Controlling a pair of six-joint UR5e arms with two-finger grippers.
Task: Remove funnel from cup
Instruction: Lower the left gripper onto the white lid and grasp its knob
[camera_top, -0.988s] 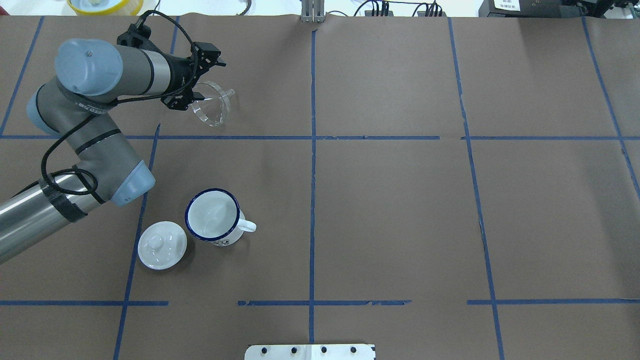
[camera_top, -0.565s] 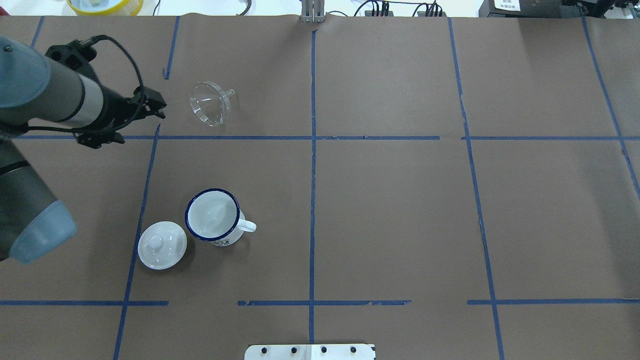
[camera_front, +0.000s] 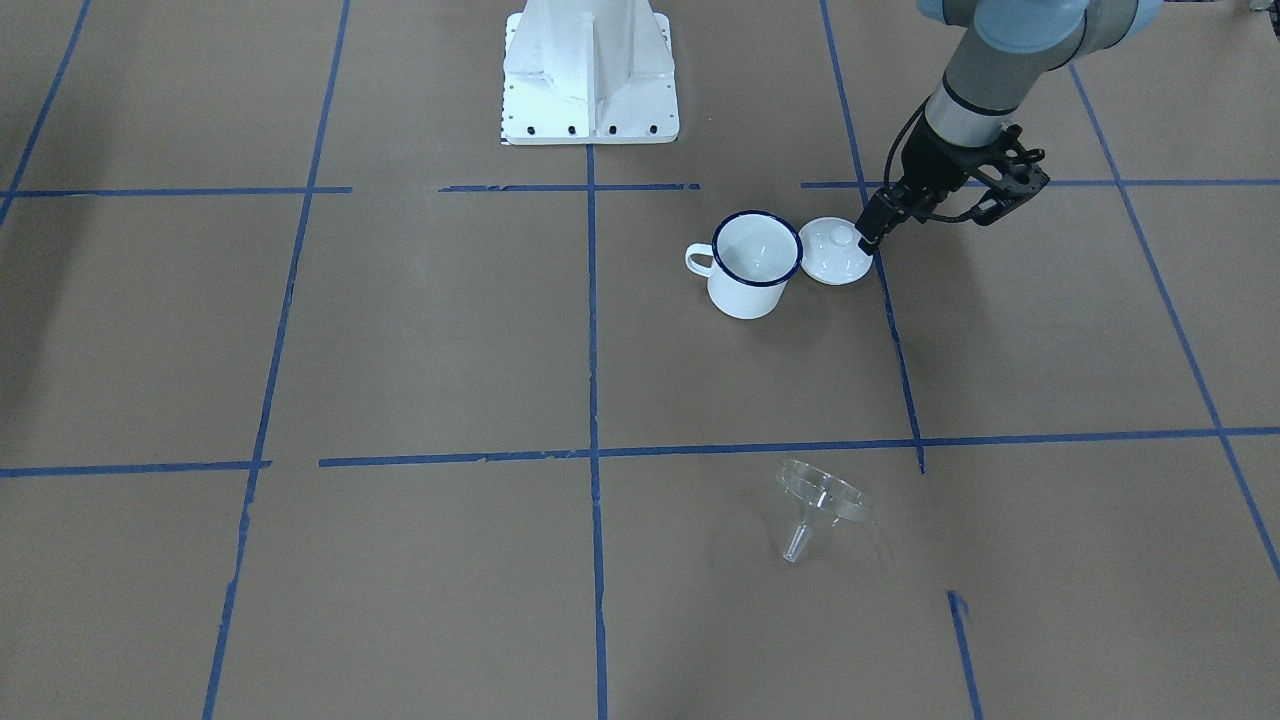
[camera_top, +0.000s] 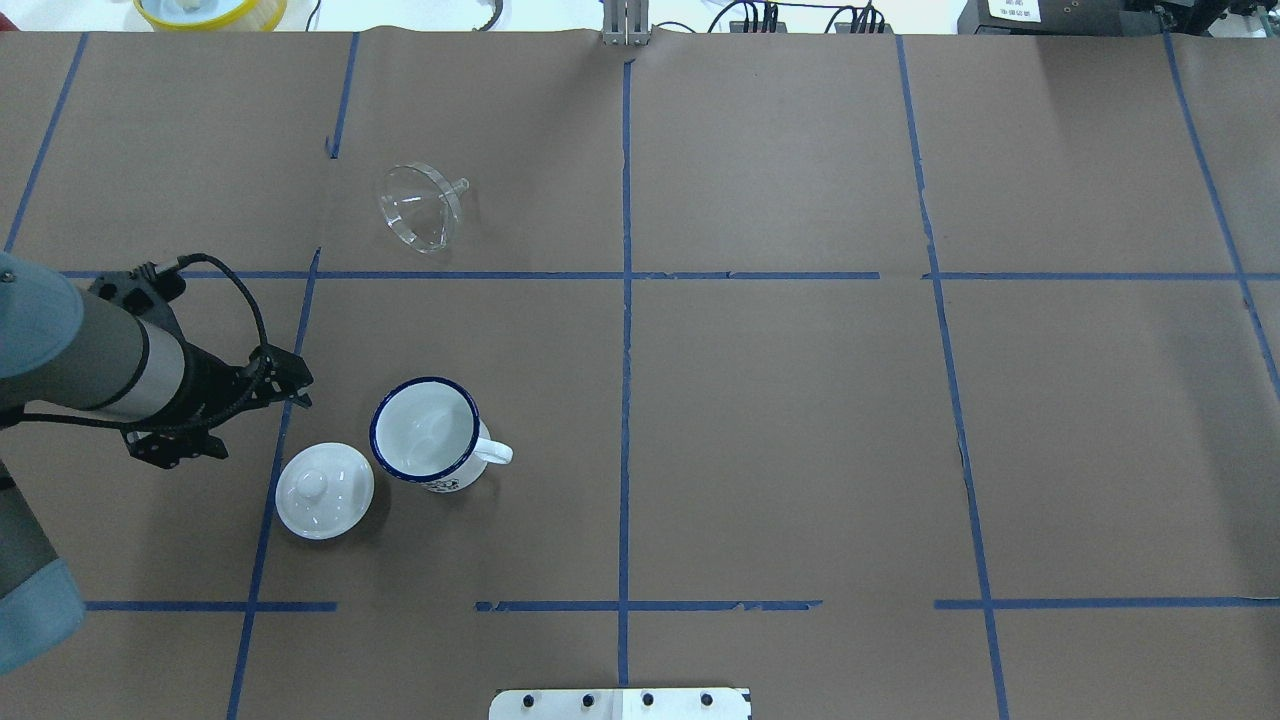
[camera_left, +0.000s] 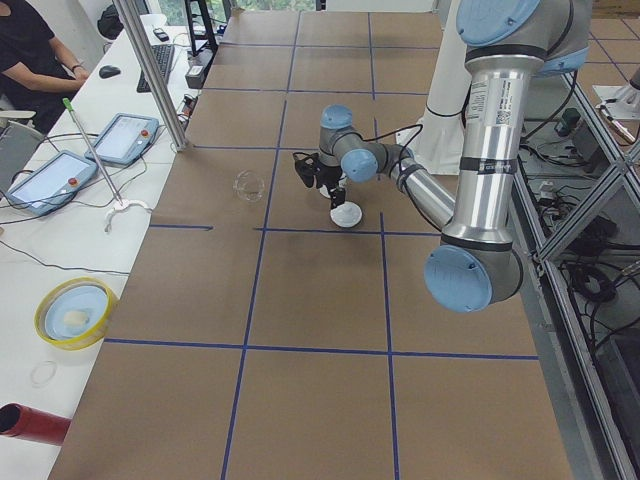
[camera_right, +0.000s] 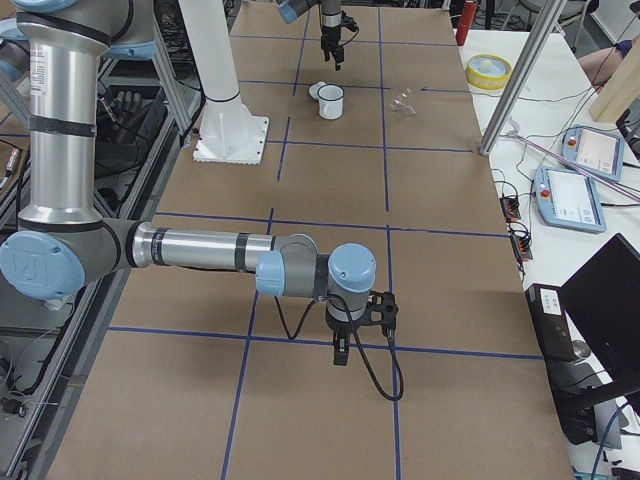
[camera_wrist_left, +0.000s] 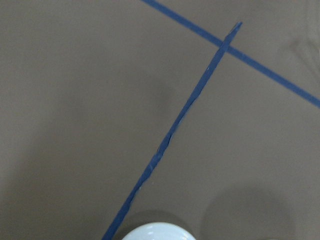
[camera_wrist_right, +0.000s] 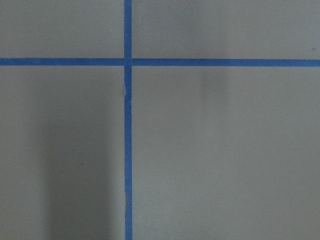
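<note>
The clear funnel lies on its side on the brown table cover, far from the cup; it also shows in the front view. The cup, a white mug with a dark blue rim, stands upright and empty. My left gripper hangs just left of the cup, above the lid's far edge. Its fingertips are wide apart and hold nothing. My right gripper shows only in the right side view, low over the table's right end; it is open.
A white domed lid with a knob sits against the cup's left side; its edge shows in the left wrist view. The robot's white base plate is at the near edge. A yellow bowl stands beyond the far edge.
My left arm has drawn back from the funnel towards the robot and now hangs beside the lid and cup. The funnel, cup and lid have not moved.
</note>
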